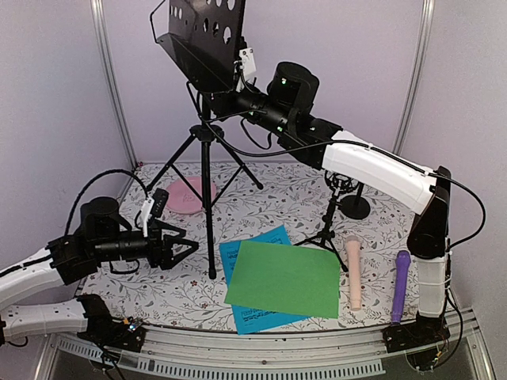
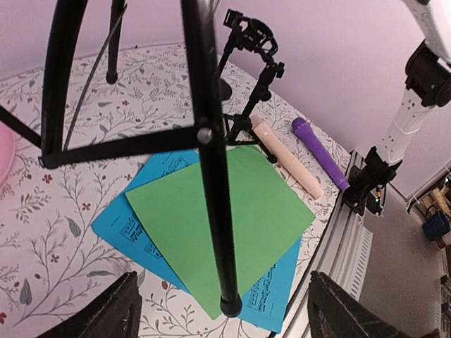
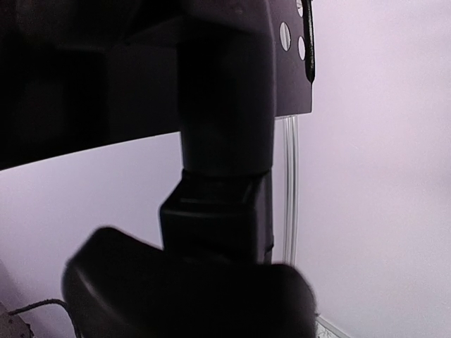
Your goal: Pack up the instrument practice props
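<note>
I have the right jaws clamped on the music rack (image 1: 202, 32) just under its perforated tray, I judge to steady it, while the left jaws gape wide and empty, its tripod pole (image 1: 207, 206) just ahead.

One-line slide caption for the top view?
Right gripper holds the music stand by its post; open left gripper faces its legs.

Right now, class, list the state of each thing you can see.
Rack, upright, legs spread.
Right gripper, shut on rack.
Left gripper, open, empty.
Blue paper, flat, partly covered.
Green paper, flat atop blue paper.
Beige mic, lying down.
Purple mic, lying down.
Tripod support, upright.
</note>
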{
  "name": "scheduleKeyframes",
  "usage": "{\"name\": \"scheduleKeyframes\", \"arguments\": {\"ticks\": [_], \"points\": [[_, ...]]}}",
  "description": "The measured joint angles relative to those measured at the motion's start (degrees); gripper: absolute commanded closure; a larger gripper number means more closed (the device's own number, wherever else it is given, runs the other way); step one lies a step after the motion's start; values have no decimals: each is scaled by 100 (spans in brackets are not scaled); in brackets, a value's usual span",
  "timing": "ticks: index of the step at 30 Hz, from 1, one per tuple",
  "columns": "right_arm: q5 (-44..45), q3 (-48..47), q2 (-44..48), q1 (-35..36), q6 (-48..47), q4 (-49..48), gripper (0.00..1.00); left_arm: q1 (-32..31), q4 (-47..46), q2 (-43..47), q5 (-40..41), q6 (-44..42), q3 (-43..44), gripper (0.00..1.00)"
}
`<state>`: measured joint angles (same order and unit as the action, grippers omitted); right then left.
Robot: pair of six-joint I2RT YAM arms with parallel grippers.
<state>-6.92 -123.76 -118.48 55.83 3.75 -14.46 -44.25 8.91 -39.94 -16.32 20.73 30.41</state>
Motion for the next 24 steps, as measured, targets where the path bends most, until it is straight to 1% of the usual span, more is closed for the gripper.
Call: {"name": "scheduleKeyframes", "arguments": {"ticks": [4, 7, 10, 12, 14, 18, 20, 21, 22, 23, 24], "points": [[42, 0, 0, 0, 0, 2, 100, -20, -188, -72, 17, 251, -546, 17], [48, 0, 0, 0, 7, 2, 100, -39, -549, -234, 55, 426, -809, 17], [57, 0, 0, 0, 7, 4, 100, -50, -1091, -494, 55, 586, -1019, 18], [72, 11, 0, 2, 9, 0, 100, -61, -1613, -664, 33, 699, -1180, 19], [103, 31, 0, 4, 7, -7, 100, -87, -2138, -870, -7, 798, -1276, 21], [155, 76, 0, 9, 9, 15, 100, -219, -2874, -1338, -129, 798, -1255, 25], [184, 81, 0, 11, 17, 35, 100, -352, -3073, -1547, -127, 723, -1202, 32], [192, 85, 0, 11, 33, 37, 100, -417, -3147, -1648, -125, 667, -1167, 38], [199, 85, 0, 11, 46, 35, 100, -468, -3233, -1731, -120, 605, -1139, 47], [210, 85, 0, 11, 63, 35, 100, -496, -3281, -1784, -103, 555, -1121, 60], [219, 85, 0, 11, 81, 33, 100, -525, -3338, -1829, -74, 494, -1104, 70]]}}
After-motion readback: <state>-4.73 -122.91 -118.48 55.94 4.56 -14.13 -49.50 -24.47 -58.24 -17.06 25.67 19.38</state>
